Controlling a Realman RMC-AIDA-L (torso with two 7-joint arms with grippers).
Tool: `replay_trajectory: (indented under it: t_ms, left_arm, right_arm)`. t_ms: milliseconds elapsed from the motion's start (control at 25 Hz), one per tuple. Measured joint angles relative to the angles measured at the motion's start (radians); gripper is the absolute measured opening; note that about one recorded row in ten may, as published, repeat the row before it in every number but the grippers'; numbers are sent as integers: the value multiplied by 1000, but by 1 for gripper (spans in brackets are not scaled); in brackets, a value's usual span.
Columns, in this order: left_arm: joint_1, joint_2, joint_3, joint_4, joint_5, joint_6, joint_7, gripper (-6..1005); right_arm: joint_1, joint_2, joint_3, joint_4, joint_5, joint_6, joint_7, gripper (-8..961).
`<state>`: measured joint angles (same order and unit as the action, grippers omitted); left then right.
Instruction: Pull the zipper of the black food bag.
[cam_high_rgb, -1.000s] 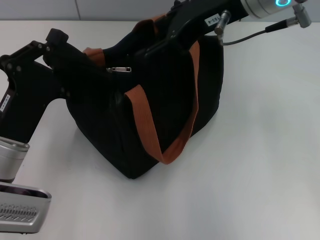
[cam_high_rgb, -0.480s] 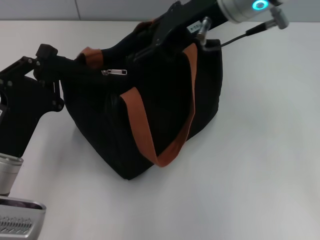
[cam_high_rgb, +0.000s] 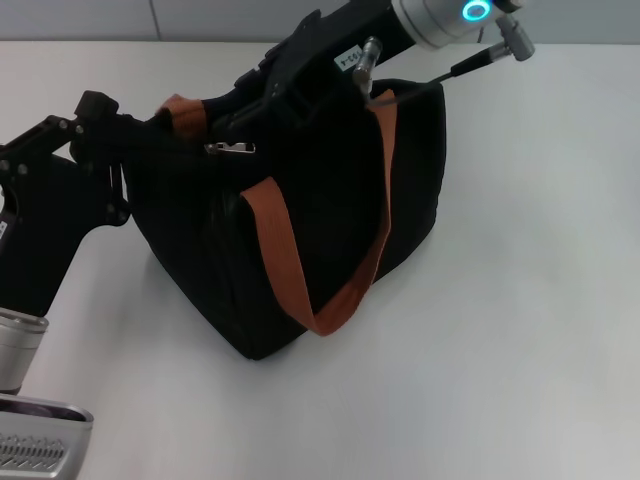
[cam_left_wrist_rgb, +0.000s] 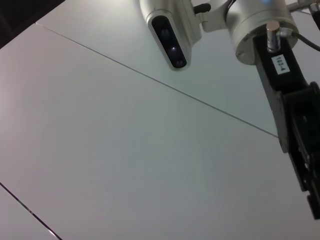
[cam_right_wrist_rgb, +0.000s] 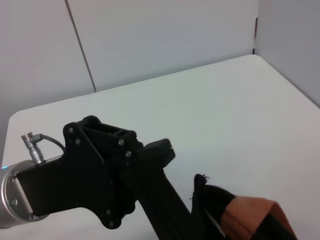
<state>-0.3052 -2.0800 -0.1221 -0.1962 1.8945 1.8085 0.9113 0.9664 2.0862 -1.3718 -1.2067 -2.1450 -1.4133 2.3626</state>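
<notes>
The black food bag (cam_high_rgb: 330, 190) stands on the white table in the middle of the head view, with an orange-brown strap (cam_high_rgb: 290, 260) looped down its front face. The silver zipper pull (cam_high_rgb: 230, 148) lies on the bag's upper face near its left end. My left gripper (cam_high_rgb: 152, 132) grips that left end, just left of the pull. My right gripper (cam_high_rgb: 245, 108) reaches in from the upper right onto the bag's top, just behind the pull. Both grippers' tips are dark against the black fabric. In the right wrist view the bag's corner (cam_right_wrist_rgb: 207, 207) shows beside the left arm.
White table (cam_high_rgb: 520, 330) extends around the bag on the right and in front. A second orange strap (cam_high_rgb: 185, 110) bunches at the bag's top left. The left wrist view shows mostly white wall panels and the right arm's wrist (cam_left_wrist_rgb: 260, 25).
My right arm has slid left along the bag's top toward the pull. The left arm drew back to the left, and the pull and the bag's left end shifted slightly left.
</notes>
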Motion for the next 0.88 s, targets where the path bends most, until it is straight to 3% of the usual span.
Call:
replay_trajectory:
  t_ms: [880]
  left_arm:
    - [0,0,4,-11,2,3,3,31]
  right_arm:
    - [60,1,-54,117,-8,43,-9,468]
